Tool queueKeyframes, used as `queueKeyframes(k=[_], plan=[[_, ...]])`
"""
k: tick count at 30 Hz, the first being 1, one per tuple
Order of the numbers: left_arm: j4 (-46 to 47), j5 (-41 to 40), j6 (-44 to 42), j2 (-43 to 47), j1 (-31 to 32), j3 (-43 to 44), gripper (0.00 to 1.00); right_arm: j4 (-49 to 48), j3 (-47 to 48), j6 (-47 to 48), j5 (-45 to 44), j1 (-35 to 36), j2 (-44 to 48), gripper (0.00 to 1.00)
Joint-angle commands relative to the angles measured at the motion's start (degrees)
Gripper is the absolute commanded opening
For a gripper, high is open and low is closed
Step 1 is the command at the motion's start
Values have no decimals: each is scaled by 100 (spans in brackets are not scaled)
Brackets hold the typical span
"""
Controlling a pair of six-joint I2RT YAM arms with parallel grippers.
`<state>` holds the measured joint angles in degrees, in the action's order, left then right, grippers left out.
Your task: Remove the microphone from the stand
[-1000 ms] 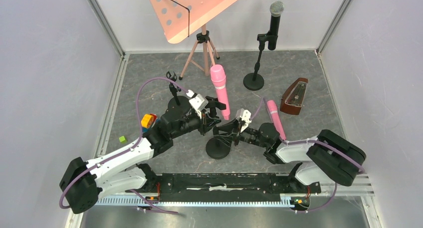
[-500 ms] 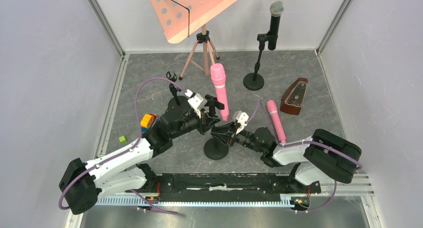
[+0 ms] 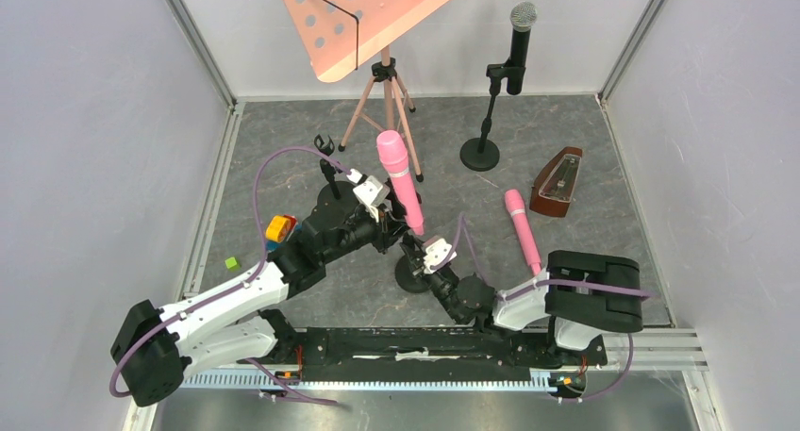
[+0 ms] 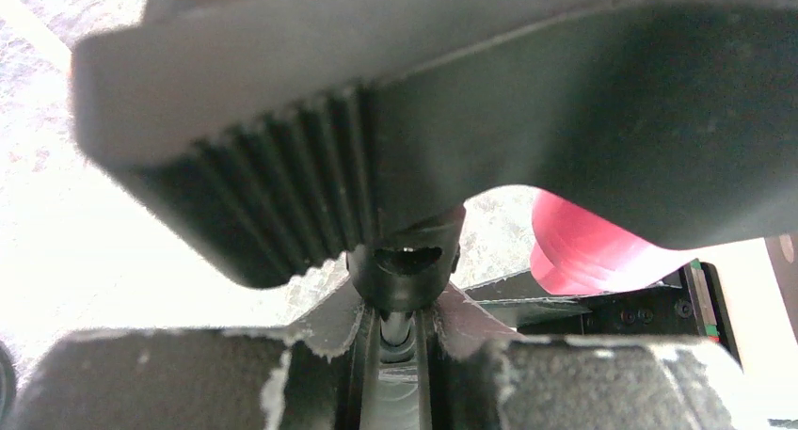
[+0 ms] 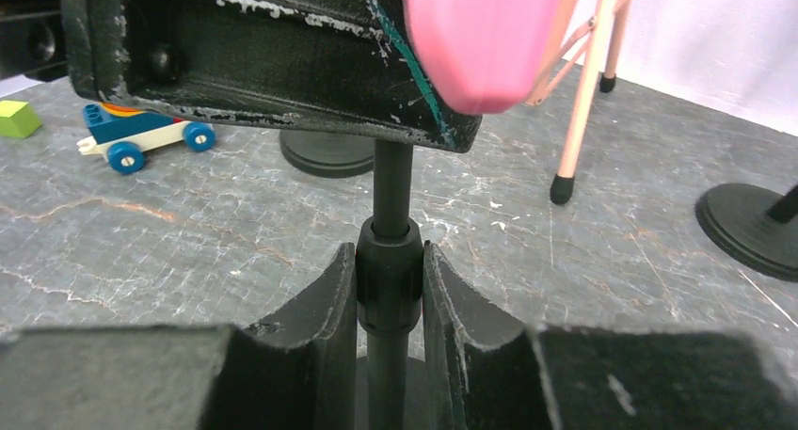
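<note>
Here the right claw [image 5: 391,272] is closed snugly on the black stand [image 5: 392,190], its fingers pressing the pole's collar from both sides. The left claw [image 4: 403,294] is pinched on the stand's black clip knob [image 4: 405,259] higher up. The pink microphone [image 3: 398,178] leans tilted just beside the left claw, above the stand's round base [image 3: 406,282] on the tabletop [image 3: 585,139].

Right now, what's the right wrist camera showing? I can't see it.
The right gripper squeezes a thin black stand pole between its black fingers. Above hangs the end of a pink plastic microphone; a blue toy car sits behind, left.
</note>
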<state>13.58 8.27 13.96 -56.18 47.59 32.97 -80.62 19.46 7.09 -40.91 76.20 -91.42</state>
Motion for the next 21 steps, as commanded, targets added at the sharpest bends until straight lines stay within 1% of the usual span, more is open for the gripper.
queueKeyframes(k=[1,3,4,6,8,11,13,15,18,21], plan=[[13,-10,318,13,13,175,2,-826,133,304,-1199,70,-78,0],[-1,-35,310,15,13,191,2,-591,107,197,-965,59,35,1],[2,-49,310,22,13,187,2,-370,83,110,-734,28,138,4],[4,-78,318,44,13,179,2,110,-46,-336,-198,-109,445,19],[8,-121,326,79,13,151,2,406,-313,-1023,824,-405,802,33],[4,-158,318,100,13,123,2,492,-665,-1713,2096,-839,1165,46],[-5,-155,318,91,13,136,2,599,-772,-1971,3005,-1134,1331,50],[-5,-132,335,59,13,155,2,723,-811,-2076,3668,-1322,1421,51],[-13,-77,361,7,13,212,2,758,-834,-2149,4477,-1573,1464,52],[-14,31,380,-32,13,261,2,782,-747,-2172,5106,-1852,1343,52]])
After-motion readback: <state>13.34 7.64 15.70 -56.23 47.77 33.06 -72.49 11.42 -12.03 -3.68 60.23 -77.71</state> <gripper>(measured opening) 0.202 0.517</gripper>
